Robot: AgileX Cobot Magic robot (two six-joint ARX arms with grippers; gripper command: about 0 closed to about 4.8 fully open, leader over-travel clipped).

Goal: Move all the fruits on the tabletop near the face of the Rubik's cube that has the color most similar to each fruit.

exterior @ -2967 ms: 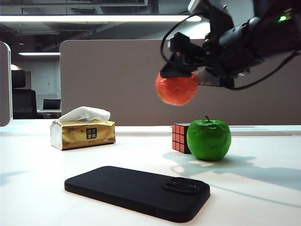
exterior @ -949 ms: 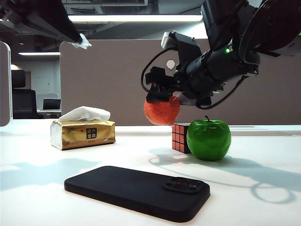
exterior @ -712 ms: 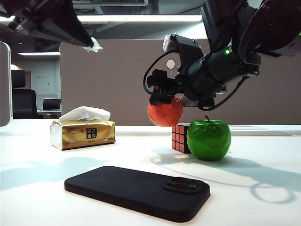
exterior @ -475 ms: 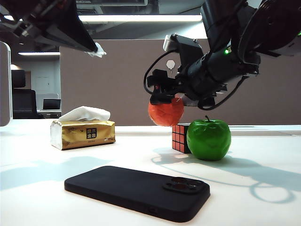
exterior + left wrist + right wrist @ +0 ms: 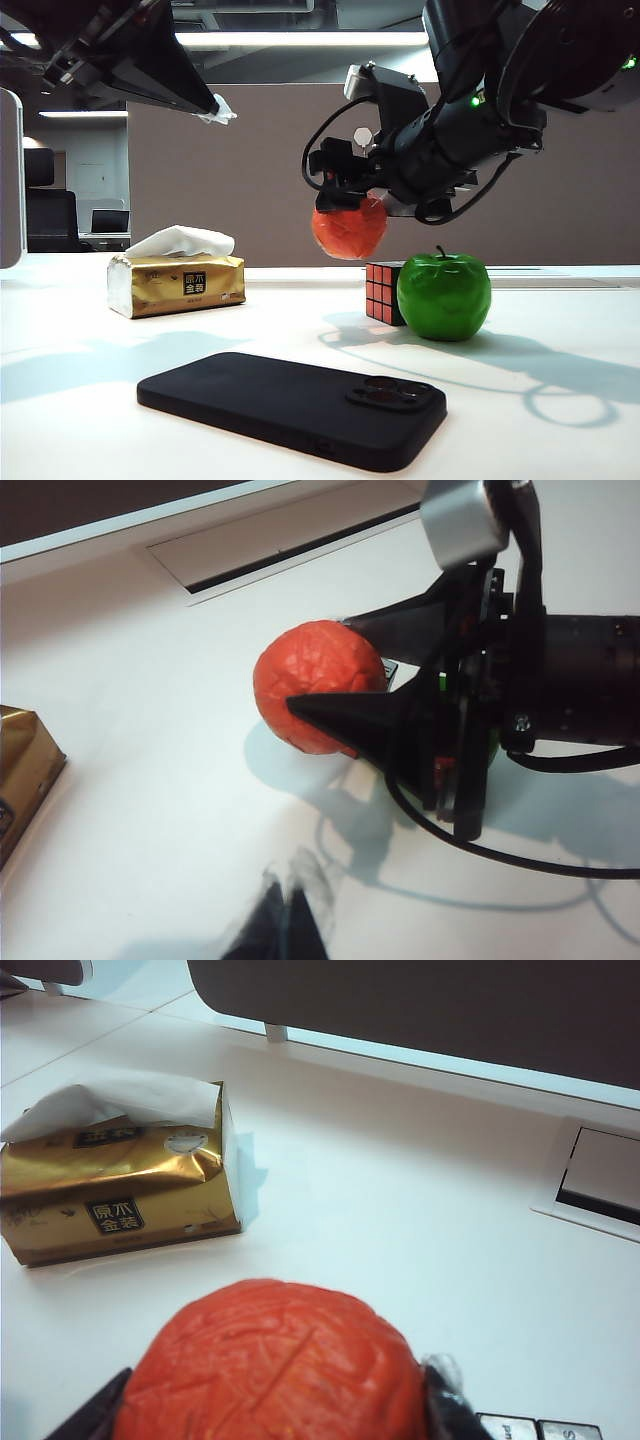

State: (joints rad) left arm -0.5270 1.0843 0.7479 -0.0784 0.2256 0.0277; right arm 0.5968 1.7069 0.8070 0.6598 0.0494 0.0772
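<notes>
Open-plan office, grey partition behind a plain white tabletop. Largest item on it is the black phone lying flat in the foreground, then the gold tissue box off to the left, well apart from the work area.

Green apple sits on the table touching or just beside the Rubik's cube; we only see the cube's red face from the exterior camera, so we can't confirm the apple is against green. We judge that half likely done.

Orange-red fruit is in the air, above and just left of the cube, clamped in the right gripper, jaws spread wide around it, fingers on either side in the left wrist view. It's on the red-face side, so what's left is the descent and release.

Left gripper hangs high at upper left; its jaws are shut, something white shows at the tip.

Room: bare table left of the cube, between it and the tissue box, so there's plenty of margin. Phone is nearer the camera, out of the path. Main risk is nudging the cube on the way down.
</notes>
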